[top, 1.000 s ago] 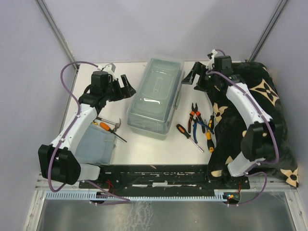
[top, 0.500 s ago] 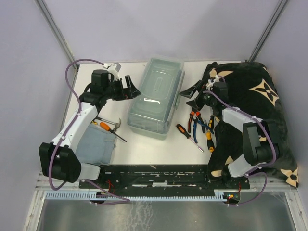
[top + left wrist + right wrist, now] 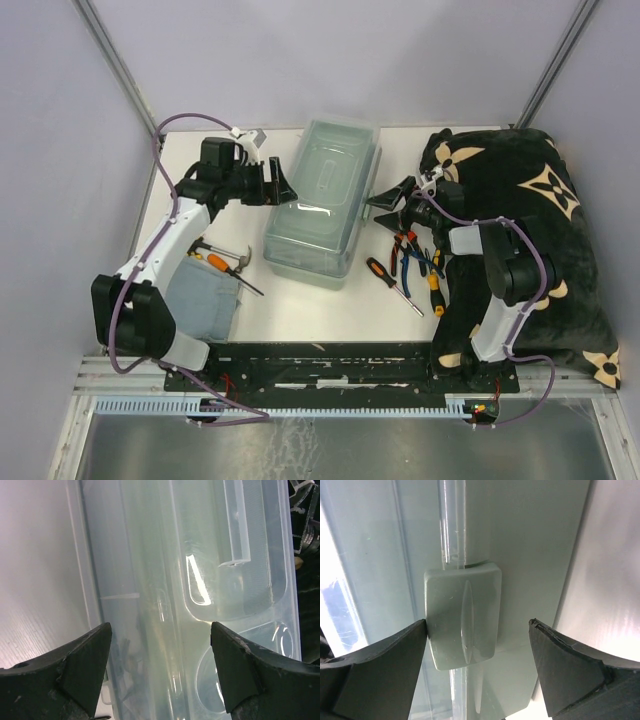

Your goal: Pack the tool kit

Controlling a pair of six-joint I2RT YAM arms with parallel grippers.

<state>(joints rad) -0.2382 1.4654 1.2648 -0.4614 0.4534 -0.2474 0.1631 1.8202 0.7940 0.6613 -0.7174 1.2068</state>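
Nearest the arm bases, a folded cloth (image 3: 203,300) lies on the table (image 3: 300,310) left of centre, and a small hammer (image 3: 228,262) rests at its far edge. Across on the right, an orange-and-black screwdriver (image 3: 385,272) lies loose on the table. Just beyond it are the pliers (image 3: 405,241), and a second screwdriver (image 3: 435,281) lies against the hem of a black blanket (image 3: 530,230) with beige flower marks. None of these tools is packed yet.

Further back, the pale grey-green toolbox (image 3: 322,200) stands in the middle of the table with its see-through lid down. The two arms reach in at it from opposite long sides.

The left gripper (image 3: 278,186) is at the box's left flank, and its wrist view shows the jaws spread wide over the lid's edge, pinching nothing. The right gripper (image 3: 386,207) is at the right flank, also spread and empty. Its wrist view frames a grey latch (image 3: 462,615) squarely between the two fingers (image 3: 385,665).

That pairing reads as deliberate. The box most likely has to be opened before anything goes in, so one arm lines up on the catch while the other is placed to steady or lift the opposite side. Something dark shows faintly through the lid in the left wrist view, but I cannot tell what it is.

No brand, label or lettering can be read on the box, the tools or the blanket.
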